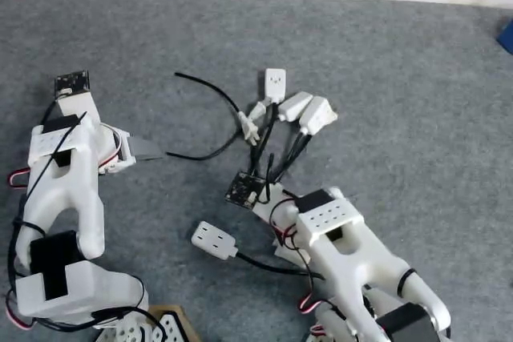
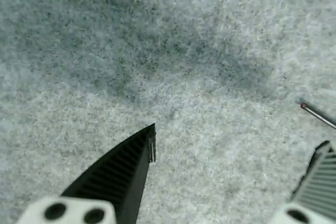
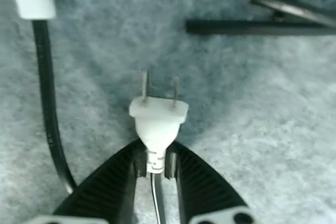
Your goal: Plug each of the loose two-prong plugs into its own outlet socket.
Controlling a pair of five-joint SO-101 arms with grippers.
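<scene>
At the left, the left gripper (image 1: pixel 143 148) is hanging released over bare grey carpet (image 2: pixel 157 35), holding nothing. Right of it, a white outlet socket (image 1: pixel 213 239) is lying near. Farther off, a loose two-prong plug (image 1: pixel 249 126) is sitting beside a cluster of outlet sockets (image 1: pixel 295 106). The right gripper (image 3: pixel 156 157) is pinching a white held plug (image 3: pixel 157 115) by its narrow neck, prongs pointing away. It is looking light, rigid and probably slick, so a hold on the wider body would likely be resisting twist better. Black cords (image 3: pixel 247 26) are lying across the way ahead.
</scene>
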